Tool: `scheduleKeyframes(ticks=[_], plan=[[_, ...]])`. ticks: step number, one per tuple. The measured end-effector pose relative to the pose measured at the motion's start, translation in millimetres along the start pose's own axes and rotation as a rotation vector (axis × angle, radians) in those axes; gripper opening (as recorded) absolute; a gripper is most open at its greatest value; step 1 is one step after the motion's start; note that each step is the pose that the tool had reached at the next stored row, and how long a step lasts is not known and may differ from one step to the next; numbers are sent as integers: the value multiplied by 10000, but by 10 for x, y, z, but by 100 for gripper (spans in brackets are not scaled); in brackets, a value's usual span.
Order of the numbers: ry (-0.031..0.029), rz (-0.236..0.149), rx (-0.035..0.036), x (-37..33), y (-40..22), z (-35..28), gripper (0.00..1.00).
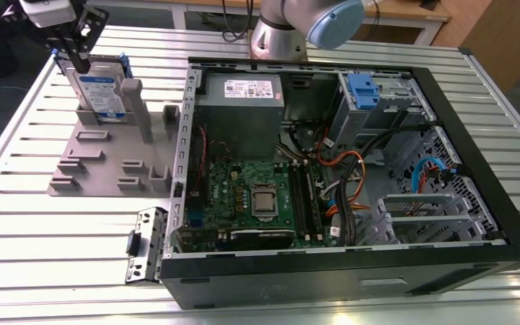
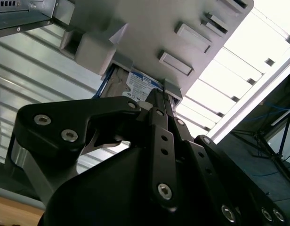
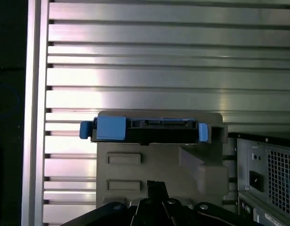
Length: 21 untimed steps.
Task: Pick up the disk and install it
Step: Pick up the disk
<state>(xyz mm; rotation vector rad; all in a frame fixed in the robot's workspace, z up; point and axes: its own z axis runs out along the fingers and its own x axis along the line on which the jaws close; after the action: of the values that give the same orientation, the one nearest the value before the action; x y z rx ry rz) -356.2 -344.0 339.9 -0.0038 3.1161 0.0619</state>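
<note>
The disk [image 1: 103,89], a silver drive with a white-and-blue label and blue rails, stands on edge in a slot of the grey holder [image 1: 106,159] at the exterior view's upper left. My gripper [image 1: 80,63] hangs just over the disk's top edge with its black fingers drawn together and nothing seen between them. In the first wrist view the disk [image 3: 145,130] shows edge-on across the holder [image 3: 149,165], with the gripper [image 3: 152,185] apart from it. In the second wrist view the gripper [image 2: 157,95] points at the disk's label [image 2: 138,84].
An open computer case [image 1: 477,169] lies on the slatted metal table [image 1: 25,223] at the exterior view's right of the holder. Inside are a grey power supply [image 1: 251,101], a motherboard [image 1: 251,196], cables, and a metal drive cage with a blue bracket [image 1: 361,90].
</note>
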Motion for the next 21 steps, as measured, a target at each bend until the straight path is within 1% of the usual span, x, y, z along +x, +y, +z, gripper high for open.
scheduleKeyframes(ticks=[10,21], plan=[[33,-829,-21,0,0,0,10],[65,-1623,-40,0,0,0,10]])
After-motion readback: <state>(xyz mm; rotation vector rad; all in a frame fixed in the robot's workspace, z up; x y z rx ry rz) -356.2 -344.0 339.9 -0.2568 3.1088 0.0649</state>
